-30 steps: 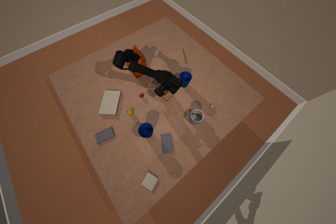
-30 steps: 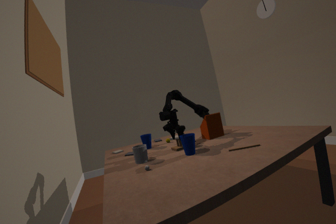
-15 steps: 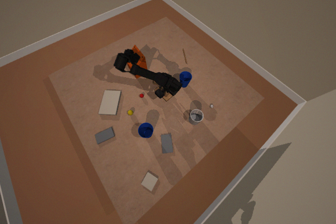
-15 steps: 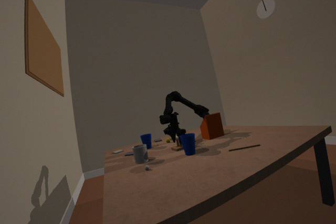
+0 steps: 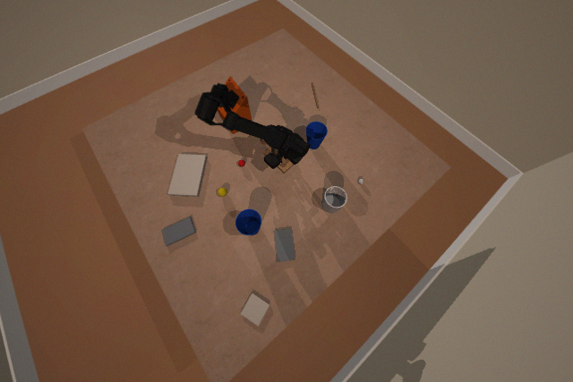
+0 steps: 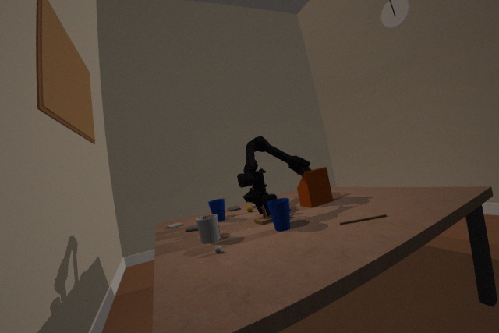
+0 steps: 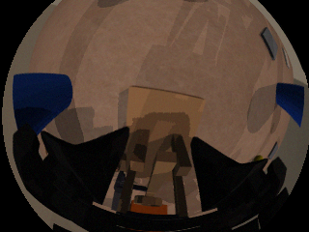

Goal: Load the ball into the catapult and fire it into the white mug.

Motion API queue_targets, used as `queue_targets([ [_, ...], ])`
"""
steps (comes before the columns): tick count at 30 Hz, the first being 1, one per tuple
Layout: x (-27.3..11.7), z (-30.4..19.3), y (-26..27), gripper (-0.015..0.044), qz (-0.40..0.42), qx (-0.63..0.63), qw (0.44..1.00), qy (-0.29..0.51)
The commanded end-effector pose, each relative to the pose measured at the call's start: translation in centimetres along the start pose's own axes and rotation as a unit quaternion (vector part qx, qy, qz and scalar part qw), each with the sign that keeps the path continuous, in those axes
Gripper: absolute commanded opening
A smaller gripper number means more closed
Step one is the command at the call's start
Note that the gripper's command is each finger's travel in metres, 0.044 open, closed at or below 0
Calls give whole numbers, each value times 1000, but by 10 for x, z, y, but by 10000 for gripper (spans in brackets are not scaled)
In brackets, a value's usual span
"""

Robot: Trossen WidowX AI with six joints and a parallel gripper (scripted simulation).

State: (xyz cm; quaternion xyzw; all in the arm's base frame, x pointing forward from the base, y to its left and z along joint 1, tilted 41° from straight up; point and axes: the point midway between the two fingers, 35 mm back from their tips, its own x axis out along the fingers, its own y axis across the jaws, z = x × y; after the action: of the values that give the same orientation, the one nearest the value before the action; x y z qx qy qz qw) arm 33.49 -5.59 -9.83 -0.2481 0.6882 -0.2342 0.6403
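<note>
The wooden catapult (image 5: pixel 285 167) (image 6: pixel 263 220) (image 7: pixel 164 103) stands on the table under my hand. My gripper (image 6: pixel 263 211) (image 7: pixel 161 137) is open, pointing down, with its fingers apart on either side of the catapult's uprights and nothing seen held. The white mug (image 5: pixel 334 202) (image 6: pixel 208 229) stands upright beyond the catapult's front. A red ball (image 5: pixel 241 163) lies beside the catapult, a yellow ball (image 5: pixel 222 191) (image 6: pixel 249 208) (image 7: pixel 258 158) farther to that side, and a small whitish ball (image 5: pixel 361 181) (image 6: pixel 218 249) near the mug. The catapult's cup is not clearly seen; I cannot tell whether it holds a ball.
Blue cups stand on both sides of the catapult, one close to my hand (image 5: pixel 316 132) (image 6: pixel 280 216) (image 7: pixel 41 97), one farther off (image 5: pixel 248 223) (image 6: pixel 217 209) (image 7: pixel 291 101). An orange block (image 5: pixel 243 108) (image 6: pixel 316 188) (image 7: pixel 150 208) is behind. A stick (image 5: pixel 315 96) (image 6: pixel 362 219) and several flat slabs lie around.
</note>
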Motion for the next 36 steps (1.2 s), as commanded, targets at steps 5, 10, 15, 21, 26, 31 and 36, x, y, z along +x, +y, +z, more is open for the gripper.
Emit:
queue_targets([
  [5, 0, 0, 0, 145, 0, 0, 1000, 0],
  [10, 0, 0, 0, 111, 0, 0, 1000, 0],
  [15, -48, 1, 0, 0, 1, 0, 1000, 0],
  [21, -47, 2, 0, 0, -1, 0, 1000, 1],
  [26, -39, 2, 0, 0, -1, -1, 1000, 1],
  [31, -30, 2, 0, 0, -1, -1, 1000, 1],
  [36, -22, 2, -1, 0, -1, -1, 1000, 1],
])
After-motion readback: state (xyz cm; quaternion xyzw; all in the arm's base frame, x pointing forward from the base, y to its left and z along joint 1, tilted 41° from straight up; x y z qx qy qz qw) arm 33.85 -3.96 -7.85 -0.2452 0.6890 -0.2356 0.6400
